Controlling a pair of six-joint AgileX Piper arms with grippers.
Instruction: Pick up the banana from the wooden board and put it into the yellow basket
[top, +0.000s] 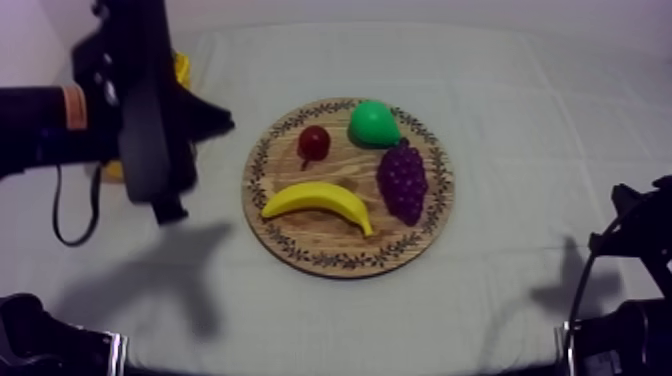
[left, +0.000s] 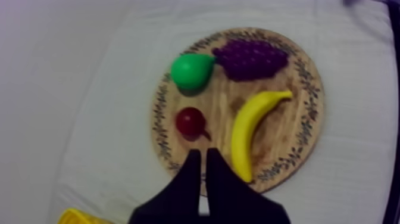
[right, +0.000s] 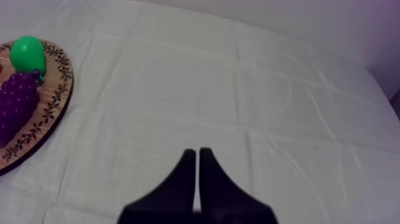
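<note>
Status: you are looking at a task with nothing done yet; the banana is lying on the board, untouched.

Left side: the basket is sitting at the table's left edge, mostly hidden under your left arm, so its inside cannot be checked. The left gripper is hanging in the air between basket and board. Its fingers are lying together as a narrow wedge, holding nothing and aiming at the board's left rim.

Centre: the banana is occupying the board's near half, in front of the red fruit, with the pear behind and the grapes just beside its right end. Its long axis is running left to right across the top view, and its arch is bulging toward the far side. The left end is reaching almost to the rim and the thinner right end is dipping toward the near right. Which end is the stalk, I cannot tell.

Right side: the right gripper is hovering over bare cloth well apart from the board, with its fingers together and empty.

Remaining, as I am judging it: opening the left fingers, lowering across the banana's middle at right angles to that axis, closing, lifting, carrying left, and releasing into the basket.
</note>
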